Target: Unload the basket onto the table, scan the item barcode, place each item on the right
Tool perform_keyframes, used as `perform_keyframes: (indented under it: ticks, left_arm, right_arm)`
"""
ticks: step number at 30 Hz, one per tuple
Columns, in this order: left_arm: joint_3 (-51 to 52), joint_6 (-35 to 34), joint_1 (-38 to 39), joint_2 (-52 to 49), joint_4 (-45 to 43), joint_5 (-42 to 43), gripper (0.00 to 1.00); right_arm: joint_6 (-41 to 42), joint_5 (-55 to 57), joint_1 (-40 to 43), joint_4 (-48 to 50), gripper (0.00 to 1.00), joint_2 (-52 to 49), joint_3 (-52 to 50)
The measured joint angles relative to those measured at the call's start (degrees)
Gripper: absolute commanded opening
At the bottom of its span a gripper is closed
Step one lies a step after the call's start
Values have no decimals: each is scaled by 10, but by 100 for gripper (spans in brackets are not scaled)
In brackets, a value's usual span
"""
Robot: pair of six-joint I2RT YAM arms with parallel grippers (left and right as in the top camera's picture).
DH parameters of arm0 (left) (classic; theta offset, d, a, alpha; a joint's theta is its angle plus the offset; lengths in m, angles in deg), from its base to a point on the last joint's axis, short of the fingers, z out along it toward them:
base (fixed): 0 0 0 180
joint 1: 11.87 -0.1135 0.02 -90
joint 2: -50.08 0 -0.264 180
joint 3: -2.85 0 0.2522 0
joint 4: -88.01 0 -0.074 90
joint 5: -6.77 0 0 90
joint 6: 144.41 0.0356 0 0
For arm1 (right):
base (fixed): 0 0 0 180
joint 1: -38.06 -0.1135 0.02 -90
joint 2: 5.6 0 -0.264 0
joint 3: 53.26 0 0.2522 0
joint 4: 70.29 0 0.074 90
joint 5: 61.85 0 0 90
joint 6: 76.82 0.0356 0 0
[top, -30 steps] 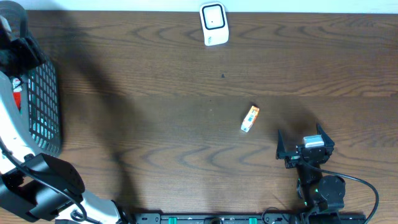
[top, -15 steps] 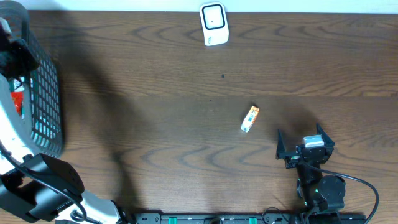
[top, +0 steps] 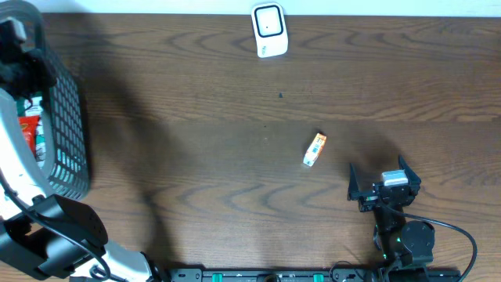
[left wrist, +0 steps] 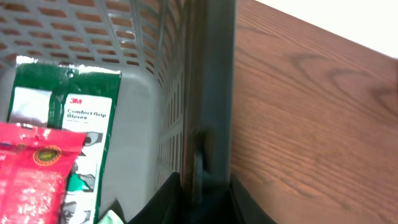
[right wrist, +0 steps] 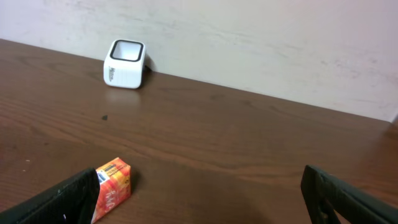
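Left gripper (left wrist: pixel 202 193) pinches the basket (top: pixel 70 117) rim, right gripper (top: pixel 379 174) gapes wide above the brown wood table (top: pixel 196 102) by a pale wall (right wrist: pixel 249 37): one basket, one scanner (top: pixel 268 30), one orange box (top: pixel 315 149).

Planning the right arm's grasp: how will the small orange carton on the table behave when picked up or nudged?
The small orange carton looks like a flat-sided cardboard box lying flat, so it should slide, not roll. Being small, it's probably light and may skid when nudged. Thin card could dent if squeezed hard.
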Motion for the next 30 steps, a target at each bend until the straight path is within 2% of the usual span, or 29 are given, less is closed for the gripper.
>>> perform_keyframes:
  ticks: [12,17,22,27,30]
  left_arm:
    - [0,87,95,8,26,9,13]
    - [0,95,98,9,31,14,17]
    - [0,104,98,9,31,20,50]
    - [0,111,101,16,18,33,61]
    - [1,111,102,42,-14,35,72]
  right_arm:
    - [0,0,0,0,99,0,0]
    - [0,0,0,0,99,0,0]
    - [0,0,0,0,99,0,0]
    - [0,0,0,0,99,0,0]
    - [0,0,0,0,99,0,0]
